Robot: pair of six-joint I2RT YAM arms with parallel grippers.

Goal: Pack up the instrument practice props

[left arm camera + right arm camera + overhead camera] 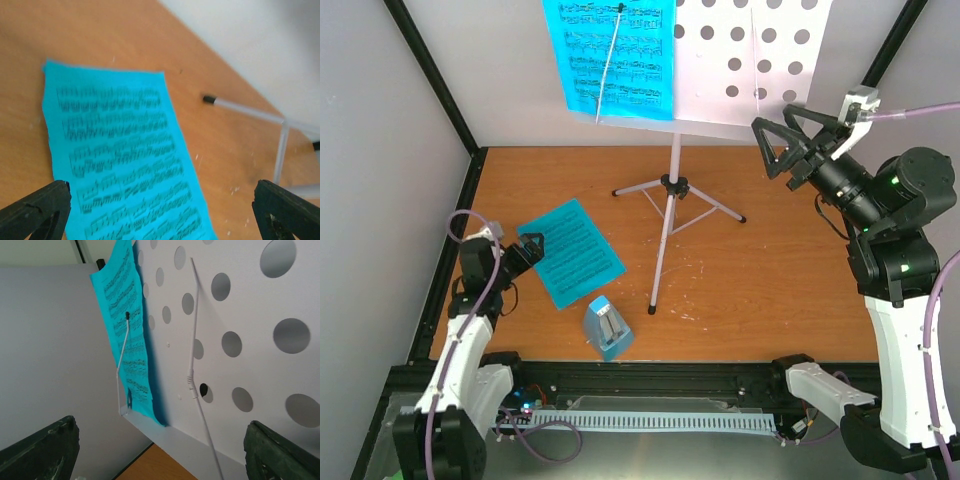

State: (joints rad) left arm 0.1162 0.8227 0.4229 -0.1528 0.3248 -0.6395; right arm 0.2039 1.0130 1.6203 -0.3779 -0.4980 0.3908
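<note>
Left gripper (532, 256), jaws apart, at the loose sheet (570, 252) lower left: probably pinch its near edge low. Right gripper (778, 138) also gapes.

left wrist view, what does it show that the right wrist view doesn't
Only left wrist: a blue music page lying flat on the table, and a stand leg with a black foot. Only right wrist: another blue page held on the perforated desk by a wire arm. Both: blue sheet music, part of the stand, and open jaws: left gripper, right gripper.
</note>
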